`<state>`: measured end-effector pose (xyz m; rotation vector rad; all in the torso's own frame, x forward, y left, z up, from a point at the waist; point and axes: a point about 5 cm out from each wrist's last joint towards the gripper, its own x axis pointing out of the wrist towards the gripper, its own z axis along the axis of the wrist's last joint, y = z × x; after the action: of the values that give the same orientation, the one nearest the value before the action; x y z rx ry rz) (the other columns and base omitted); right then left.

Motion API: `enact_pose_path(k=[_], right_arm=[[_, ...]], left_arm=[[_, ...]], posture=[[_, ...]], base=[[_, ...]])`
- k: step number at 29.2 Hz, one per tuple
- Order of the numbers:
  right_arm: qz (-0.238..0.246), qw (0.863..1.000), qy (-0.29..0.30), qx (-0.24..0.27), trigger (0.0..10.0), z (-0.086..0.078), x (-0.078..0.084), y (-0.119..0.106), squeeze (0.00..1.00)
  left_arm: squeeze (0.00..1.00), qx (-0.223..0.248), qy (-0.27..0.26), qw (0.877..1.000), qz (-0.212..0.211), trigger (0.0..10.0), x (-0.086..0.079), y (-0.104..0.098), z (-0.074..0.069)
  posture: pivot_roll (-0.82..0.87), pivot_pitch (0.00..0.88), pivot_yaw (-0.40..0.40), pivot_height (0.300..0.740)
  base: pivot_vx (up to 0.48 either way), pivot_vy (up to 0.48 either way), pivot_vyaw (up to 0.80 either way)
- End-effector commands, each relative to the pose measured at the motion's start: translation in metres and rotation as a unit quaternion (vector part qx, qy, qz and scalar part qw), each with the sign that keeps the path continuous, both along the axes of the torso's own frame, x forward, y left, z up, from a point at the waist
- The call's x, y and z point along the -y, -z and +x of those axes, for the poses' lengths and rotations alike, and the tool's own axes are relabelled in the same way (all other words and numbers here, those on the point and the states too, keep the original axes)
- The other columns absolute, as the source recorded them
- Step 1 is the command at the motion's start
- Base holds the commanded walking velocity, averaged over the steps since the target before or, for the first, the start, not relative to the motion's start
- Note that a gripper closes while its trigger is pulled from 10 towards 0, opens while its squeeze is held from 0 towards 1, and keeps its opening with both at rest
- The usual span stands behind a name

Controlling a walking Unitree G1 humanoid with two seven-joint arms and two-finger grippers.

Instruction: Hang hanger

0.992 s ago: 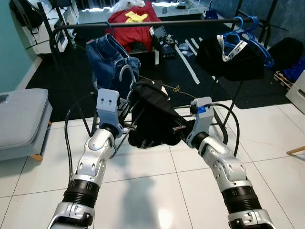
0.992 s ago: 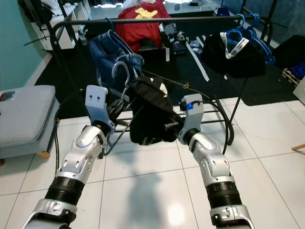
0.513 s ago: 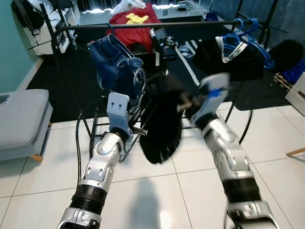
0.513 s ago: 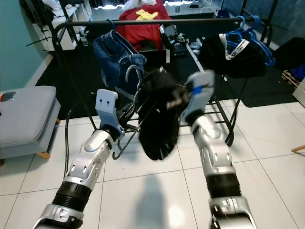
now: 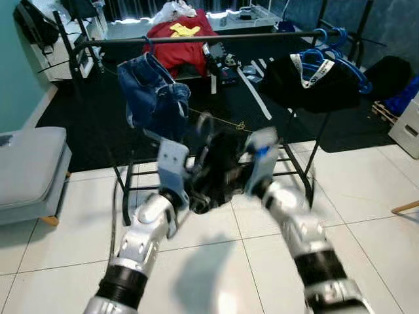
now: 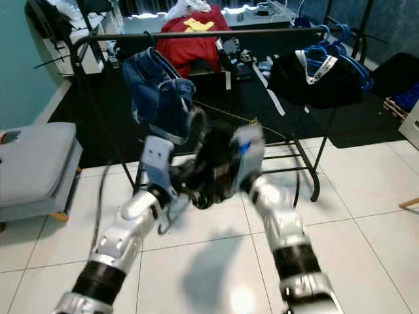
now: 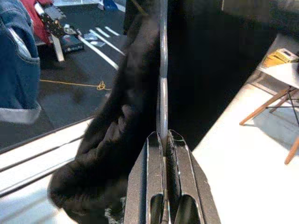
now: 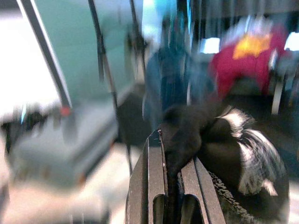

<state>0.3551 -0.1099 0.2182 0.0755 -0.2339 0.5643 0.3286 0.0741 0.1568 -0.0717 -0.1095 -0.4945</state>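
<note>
Motion blur smears our right gripper [image 5: 252,171] and the black garment [image 5: 219,171] it meets in the head views; in our right wrist view, the room behind the cloth is streaked past reading.

Bright daylight spills in from the far windows, glaring white behind the rack. The white floor tiles [image 5: 366,196] shine, with a soft shadow [image 5: 196,275] near the robot. Both arms smear with motion blur, the right wrist view is heavily blurred, and the left wrist view stays fairly sharp.
</note>
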Motion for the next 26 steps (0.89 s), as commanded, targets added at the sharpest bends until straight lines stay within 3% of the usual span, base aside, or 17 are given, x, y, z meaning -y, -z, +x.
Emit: enact_pose_path(k=[1, 4, 8, 10, 12, 13, 15, 17, 18, 20, 25, 26], right_arm=[[0.000, 1.000, -0.018, -0.019, 10.0, -0.004, -0.005, 0.011, 0.00], [-0.014, 0.999, -0.027, -0.041, 10.0, -0.007, -0.008, 0.022, 0.00], [-0.004, 0.998, 0.005, -0.061, 10.0, -0.003, 0.004, 0.028, 0.00], [-0.032, 0.994, 0.077, -0.077, 10.0, 0.008, 0.040, 0.029, 0.00], [-0.032, 0.994, 0.077, -0.077, 10.0, 0.008, 0.040, 0.029, 0.00], [-0.054, 0.988, 0.110, -0.089, 10.0, 0.012, 0.060, 0.033, 0.00], [-0.054, 0.988, 0.110, -0.089, 10.0, 0.012, 0.060, 0.033, 0.00], [-0.049, 0.981, 0.147, -0.118, 10.0, 0.012, 0.092, 0.038, 0.00], [-0.049, 0.981, 0.147, -0.118, 10.0, 0.012, 0.092, 0.038, 0.00], [-0.038, 0.984, 0.121, -0.126, 10.0, 0.009, 0.087, 0.041, 0.00], [-0.038, 0.985, 0.108, -0.127, 10.0, 0.008, 0.081, 0.042, 0.00], [-0.040, 0.987, 0.093, -0.126, 10.0, 0.007, 0.073, 0.042, 0.00]], left_arm=[[0.00, 0.014, -0.005, 1.000, -0.006, 0.0, 0.001, -0.007, 0.002], [0.00, 0.016, 0.001, 1.000, -0.003, 0.0, 0.001, -0.008, 0.004], [0.00, -0.007, 0.065, 0.998, 0.022, 0.0, 0.006, 0.003, -0.006], [0.00, -0.046, 0.127, 0.989, 0.057, 0.0, 0.005, 0.020, -0.021], [0.00, -0.046, 0.127, 0.989, 0.057, 0.0, 0.005, 0.020, -0.021], [0.00, -0.062, 0.136, 0.986, 0.073, 0.0, 0.000, 0.026, -0.025], [0.00, -0.062, 0.136, 0.986, 0.073, 0.0, 0.000, 0.026, -0.025], [0.00, -0.076, 0.135, 0.985, 0.072, 0.0, -0.013, 0.028, -0.028], [0.00, -0.076, 0.135, 0.985, 0.072, 0.0, -0.013, 0.028, -0.028], [0.00, -0.071, 0.139, 0.987, 0.034, 0.0, -0.010, 0.023, -0.029], [0.00, -0.068, 0.142, 0.987, 0.021, 0.0, -0.006, 0.020, -0.028], [0.00, -0.063, 0.153, 0.986, 0.013, 0.0, 0.000, 0.017, -0.028]], posture=[[0.01, 0.065, 0.059, 0.740], [0.02, 0.064, 0.057, 0.740], [0.01, 0.063, 0.064, 0.740], [0.02, 0.065, 0.064, 0.740], [0.02, 0.065, 0.064, 0.740], [0.02, 0.066, 0.063, 0.740], [0.02, 0.066, 0.063, 0.740], [0.02, 0.073, 0.060, 0.740], [0.02, 0.073, 0.060, 0.740], [0.02, 0.078, 0.064, 0.740], [0.02, 0.078, 0.064, 0.740], [0.01, 0.080, 0.067, 0.740]], base=[[0.000, 0.000, 0.00], [0.000, 0.000, 0.00], [0.000, 0.000, 0.00], [0.000, 0.000, 0.00], [0.000, 0.000, 0.00], [0.000, 0.000, 0.00], [0.000, 0.000, 0.00], [0.000, 0.000, 0.00], [0.000, 0.000, 0.00], [0.000, 0.000, 0.00], [0.000, 0.000, 0.00], [0.000, 0.000, 0.00]])
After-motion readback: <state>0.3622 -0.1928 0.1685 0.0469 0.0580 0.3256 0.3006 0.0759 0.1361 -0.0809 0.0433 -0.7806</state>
